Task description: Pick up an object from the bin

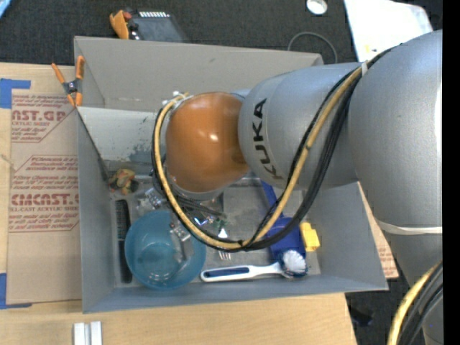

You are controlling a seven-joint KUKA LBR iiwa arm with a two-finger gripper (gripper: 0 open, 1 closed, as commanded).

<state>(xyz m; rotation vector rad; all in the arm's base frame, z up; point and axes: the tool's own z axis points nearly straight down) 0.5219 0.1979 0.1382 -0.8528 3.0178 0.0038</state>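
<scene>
The arm (316, 121) enters the grey bin (201, 67) from the right. Its orange wrist cover (205, 142) sits over the middle of the bin. The pincer (185, 225) is below the cover, low in the bin. Its state, released or clenched, cannot be told, because the cover and cables hide most of it.

The nearest thing is a blue translucent cup (158, 254) in the near-left corner, and the pincer is at its right rim. A black comb (122, 239) lies just left of the cup. A white-and-blue brush (244, 272) lies along the near wall. A yellow block (309, 236) lies close to the brush head.
</scene>
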